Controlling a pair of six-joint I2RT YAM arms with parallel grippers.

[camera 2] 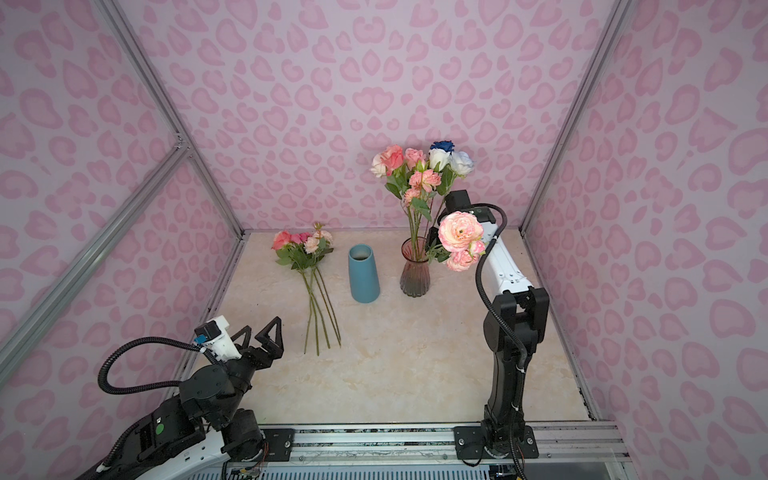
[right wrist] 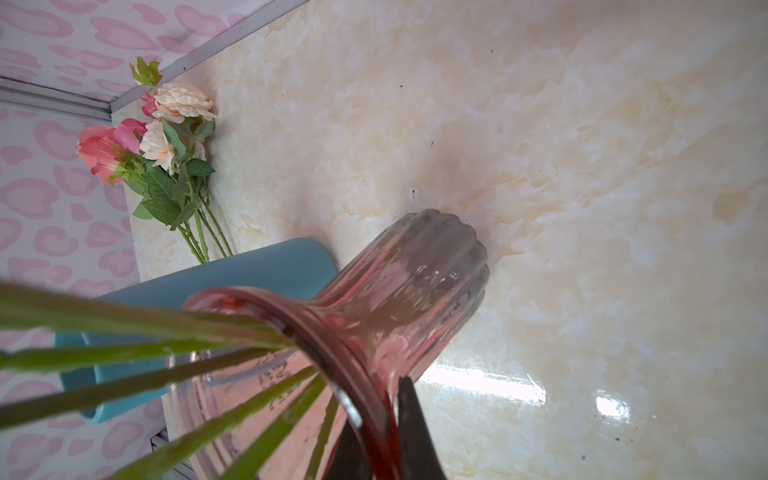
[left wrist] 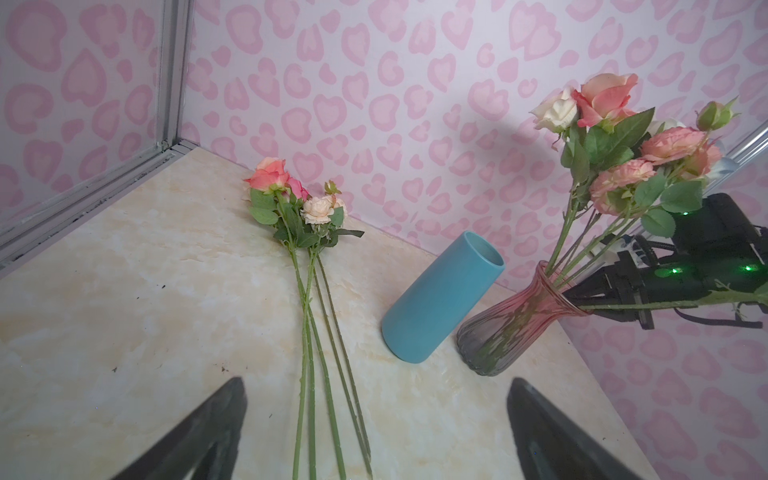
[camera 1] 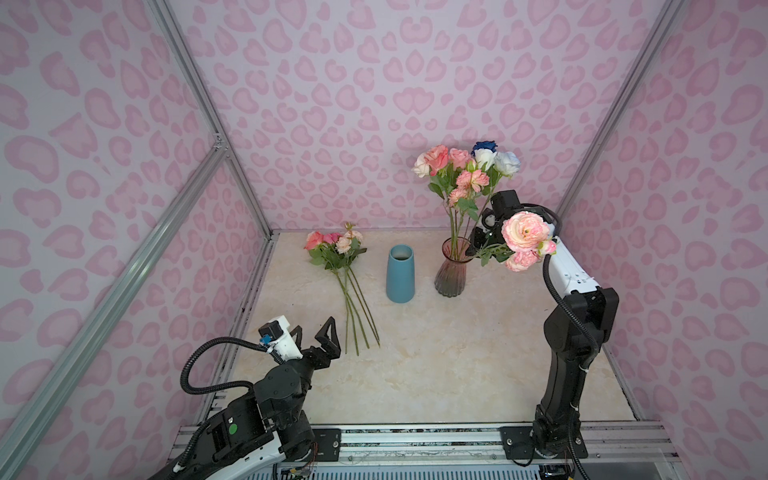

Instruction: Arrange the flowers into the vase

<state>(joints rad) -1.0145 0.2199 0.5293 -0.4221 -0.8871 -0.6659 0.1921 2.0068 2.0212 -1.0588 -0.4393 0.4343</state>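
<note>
Several flowers (camera 1: pixel 465 166) stand in the ribbed pink glass vase (camera 1: pixel 451 276) at the back right, also seen in the left wrist view as the vase (left wrist: pixel 511 328). My right gripper (camera 1: pixel 473 248) is shut on the vase's rim; the green stem of a pink peony spray (camera 1: pixel 524 239) lies almost level, its blooms towards the right arm. More flowers (camera 1: pixel 337 248) lie loose on the table at the back left, stems (left wrist: pixel 320 332) pointing forward. My left gripper (camera 1: pixel 314 328) hovers open near those stem ends, nothing between its fingers (left wrist: pixel 232 399).
An empty blue ceramic vase (camera 1: pixel 400 274) stands between the loose flowers and the glass vase. The cream marble table (camera 1: pixel 457 365) is boxed in by pink heart-patterned walls with aluminium frame bars (camera 1: pixel 124 282). A metal rail (camera 1: pixel 415 440) runs along the front edge.
</note>
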